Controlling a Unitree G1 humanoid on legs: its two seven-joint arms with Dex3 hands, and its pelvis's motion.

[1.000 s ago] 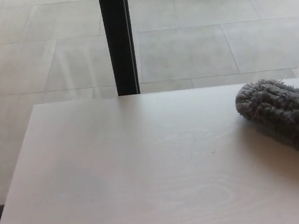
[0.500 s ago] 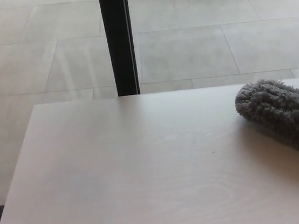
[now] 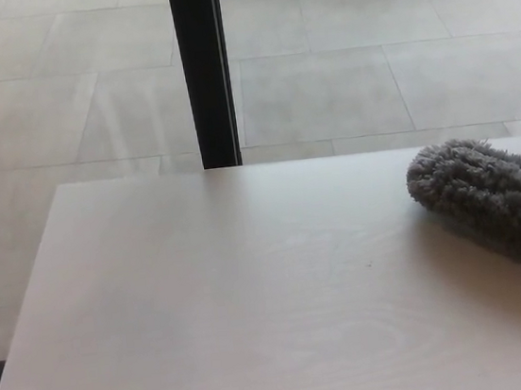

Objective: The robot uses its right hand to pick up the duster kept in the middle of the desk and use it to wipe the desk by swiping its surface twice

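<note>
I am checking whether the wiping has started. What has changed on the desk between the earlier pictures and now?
Nothing on the desk has visibly changed. The whole picture has shifted very slightly, which is a small move of the camera, not of the things. The duster lies in the same place near the desk's right edge, running out of the picture, and nothing holds it. Neither hand of the robot shows in any picture.

Pale tiled floor (image 3: 350,70) — black post (image 3: 202,69), daylight
</note>
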